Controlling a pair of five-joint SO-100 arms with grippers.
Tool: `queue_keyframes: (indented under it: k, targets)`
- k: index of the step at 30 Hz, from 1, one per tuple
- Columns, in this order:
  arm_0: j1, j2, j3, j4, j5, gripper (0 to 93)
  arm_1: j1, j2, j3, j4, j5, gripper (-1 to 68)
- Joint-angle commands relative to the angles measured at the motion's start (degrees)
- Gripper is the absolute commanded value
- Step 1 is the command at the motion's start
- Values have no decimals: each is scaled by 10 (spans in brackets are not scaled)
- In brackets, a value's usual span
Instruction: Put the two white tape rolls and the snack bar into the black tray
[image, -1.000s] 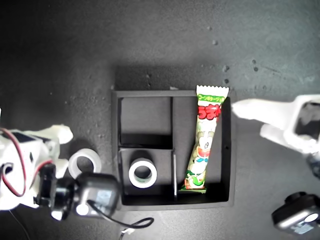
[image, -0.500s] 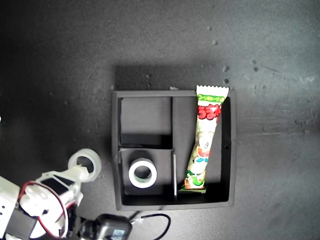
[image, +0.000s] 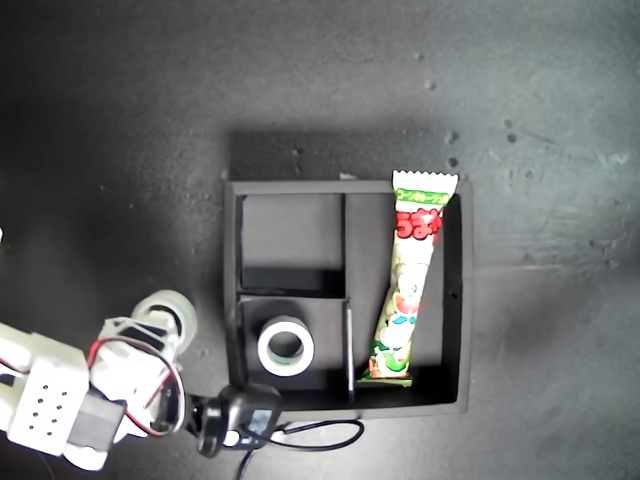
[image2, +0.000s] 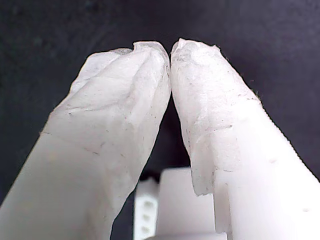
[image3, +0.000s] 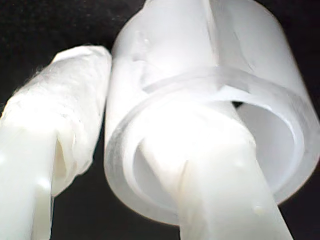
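Dark surface (image: 120, 120) carrying a black tray (image: 455, 300) with two small compartments and one long one. The snack bar (image: 410, 290) lies lengthwise in the long compartment, its upper crimped end resting over the far wall. One tape roll (image: 286, 346) sits flat in the small compartment nearer the arm; the other small compartment holds nothing. The second tape roll (image3: 210, 100) remains outside the tray, just beside its wall on the exterior view's left (image: 166, 312), gripped by my second tool (image: 150, 325): one finger passes through the hole, the other finger (image3: 55, 125) presses the outer wall, pinching the ring between them. My first tool (image2: 170, 55) is pressed together, tips touching, holding nothing; it is absent from the exterior view. Step in hand, as judged: carry the held roll to the free compartment. Lift clear of the tray wall, centre over the compartment, lower before releasing so the ring lands flat
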Motion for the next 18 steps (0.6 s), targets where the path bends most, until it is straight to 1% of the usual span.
queue_keyframes:
  k: [1, 3, 5, 9, 12, 15, 16, 17, 18]
  targets:
    - [-18, 88, -62, 98, 11, 1, 3, 98, 114, -66, 27, -5]
    - [-37, 126, -113, 171, 38, 1, 21, 181, 206, -109, 28, -5]
    - [-63, 143, -189, 240, 78, 1, 43, 261, 308, -163, 25, -5]
    - [-130, 91, -397, 352, 212, 1, 70, 374, 509, -290, 9, -5]
    - [-170, 11, -524, 362, 306, 1, 87, 446, 637, -402, -20, -5]
    - [-197, -89, -621, 365, 359, 1, 101, 561, 755, -480, -45, -5]
    - [-202, -125, -653, 370, 366, 1, 107, 618, 800, -499, -56, -5]
    - [-207, -161, -682, 374, 372, 1, 115, 643, 803, -475, -77, -5]
    - [-209, -192, -702, 377, 377, 1, 115, 646, 803, -475, -96, -5]
